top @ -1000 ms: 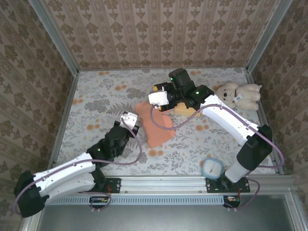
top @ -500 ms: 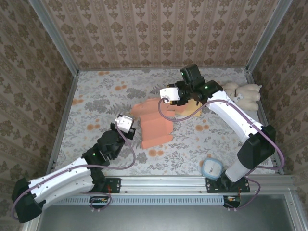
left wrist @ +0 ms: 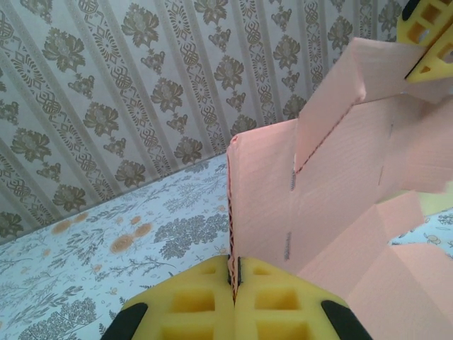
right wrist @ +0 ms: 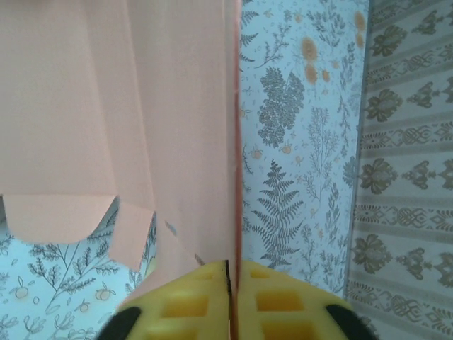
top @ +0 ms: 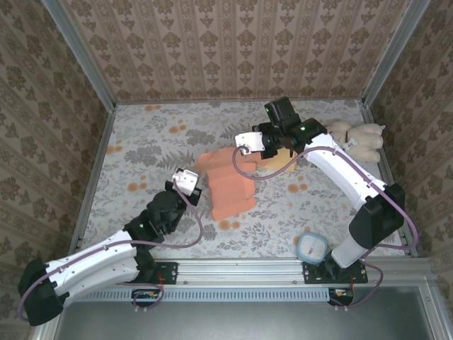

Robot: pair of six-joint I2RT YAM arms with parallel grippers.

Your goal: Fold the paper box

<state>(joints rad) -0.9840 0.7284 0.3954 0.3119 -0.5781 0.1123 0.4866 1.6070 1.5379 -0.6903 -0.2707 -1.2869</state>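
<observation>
The box [top: 230,185], part-folded on the table [top: 141,156] well left of the bear [top: 357,138], is pinched at thin panel edges by the left hand [left wrist: 233,283] and right hand [right wrist: 230,278], both clenched; opposed pulling may tear a crease or slip the paper free.

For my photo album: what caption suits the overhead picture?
Left tool and right tool pinch the pink paper box; a teddy bear sits on the floral table.

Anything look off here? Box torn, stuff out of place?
Nothing stands out. The paper box is partly folded, no tear visible, pinched at one edge by the left end effector and at another by the right end effector. The teddy bear and lidded tub sit apart from it.
</observation>
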